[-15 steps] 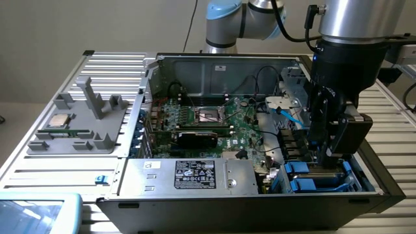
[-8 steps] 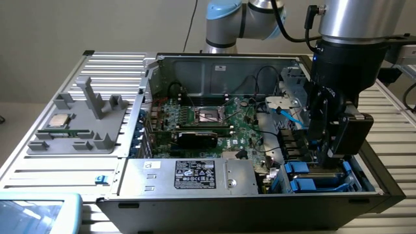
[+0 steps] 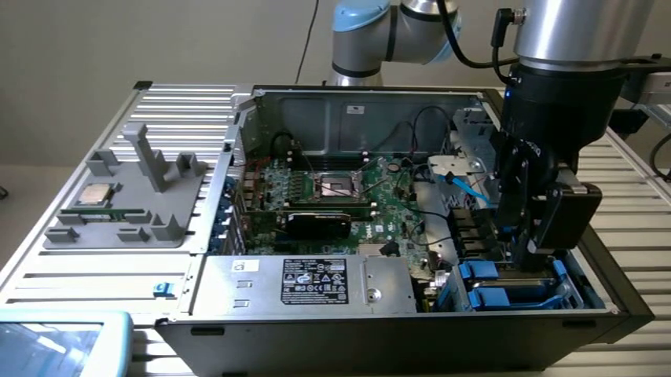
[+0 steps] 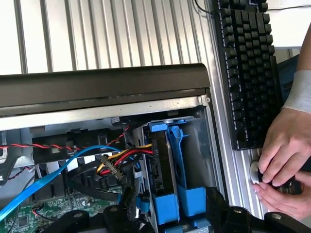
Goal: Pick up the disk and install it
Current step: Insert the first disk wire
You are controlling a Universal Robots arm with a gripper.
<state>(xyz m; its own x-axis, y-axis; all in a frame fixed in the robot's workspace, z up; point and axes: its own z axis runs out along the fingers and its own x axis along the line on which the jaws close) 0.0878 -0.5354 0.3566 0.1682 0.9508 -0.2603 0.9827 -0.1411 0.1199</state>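
Observation:
The disk (image 4: 159, 165) stands on edge in the drive bay at the corner of the open computer case (image 4: 97, 85). Its dark body sits between blue plastic rails (image 4: 177, 160), and red, yellow and black wires plug into its side. My gripper (image 4: 170, 224) hovers right over it, with one black finger on each side of the blue rails, open and holding nothing. In the exterior view my gripper (image 3: 537, 253) hangs above the blue rails (image 3: 493, 273) of the bay, at the case's corner on that view's right.
A blue data cable (image 4: 58, 167) and a wire bundle (image 4: 114, 162) run beside the bay. A black keyboard (image 4: 248, 73) lies outside the case, and a person's hands (image 4: 284, 155) rest near it. Also in view are a silver power supply box (image 3: 304, 283), the motherboard (image 3: 335, 196) and a grey fixture holding a processor chip (image 3: 97, 194).

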